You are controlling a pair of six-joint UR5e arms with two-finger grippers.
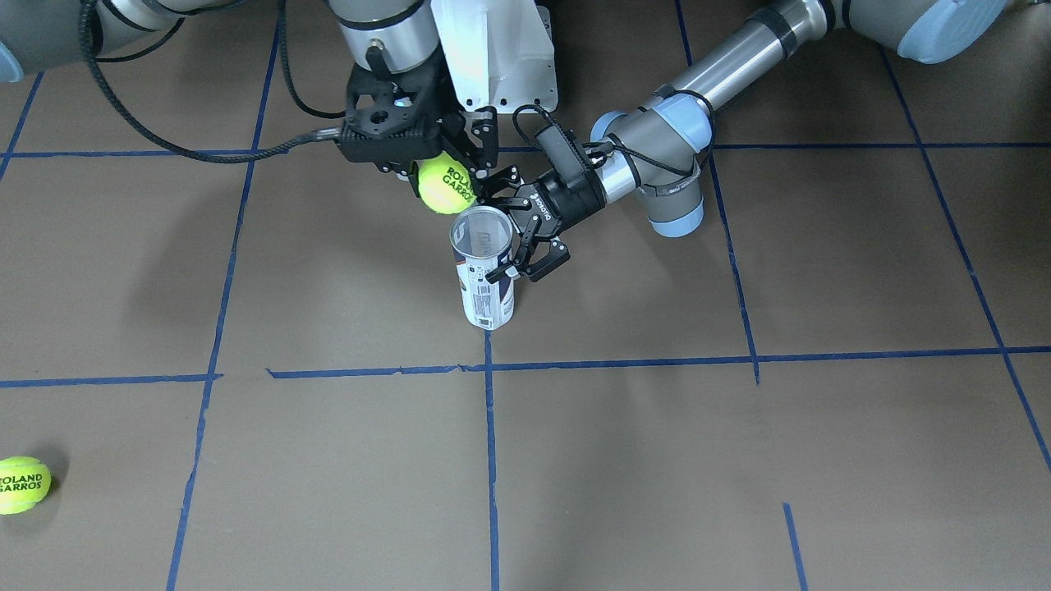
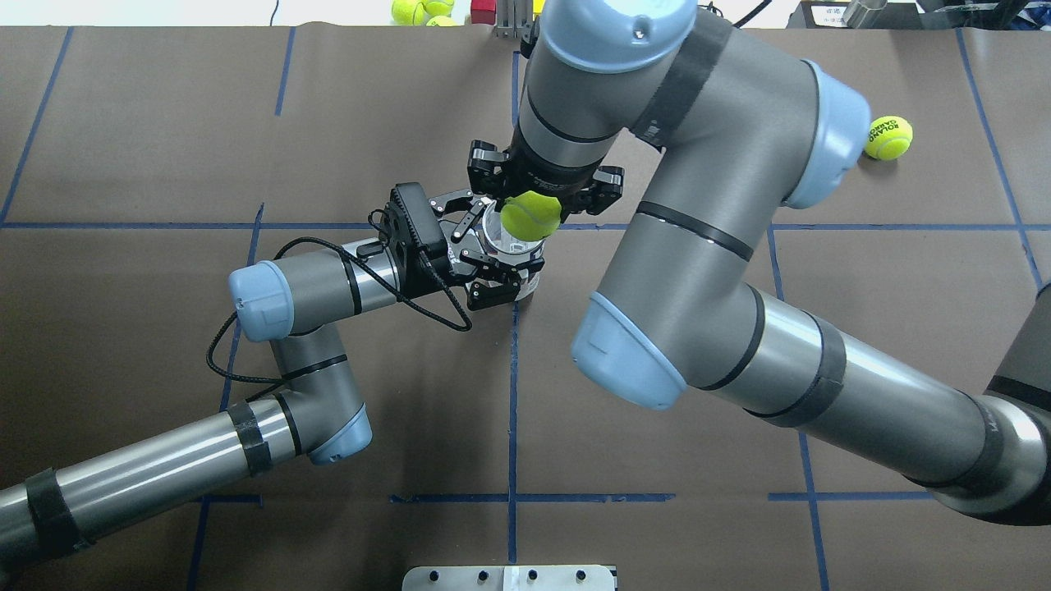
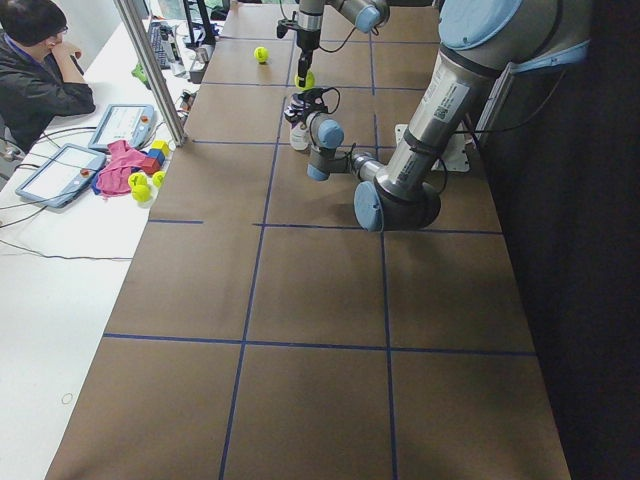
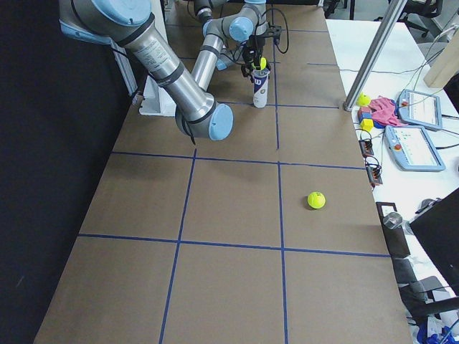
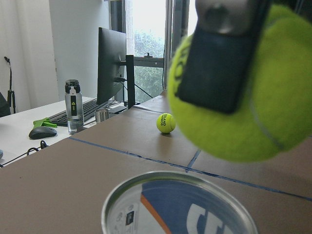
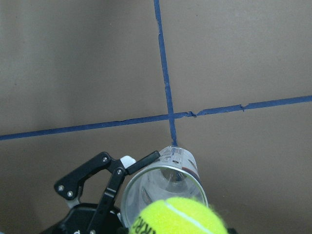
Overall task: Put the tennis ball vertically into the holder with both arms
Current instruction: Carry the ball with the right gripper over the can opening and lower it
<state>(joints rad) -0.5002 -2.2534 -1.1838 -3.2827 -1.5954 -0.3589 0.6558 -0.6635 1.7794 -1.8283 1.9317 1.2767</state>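
The holder, a clear tube with a white and navy label, stands upright on the brown table with its mouth open upward. My left gripper is open around its upper part from the side; it also shows in the overhead view. My right gripper points down and is shut on a yellow-green tennis ball. The ball hangs just above the holder's rim, offset toward one edge and not inside. In the right wrist view the ball overlaps the near rim of the holder.
A second tennis ball lies loose far off on my right side. The white pedestal base stands behind the grippers. More balls sit past the far table edge. An operator sits at the side desk.
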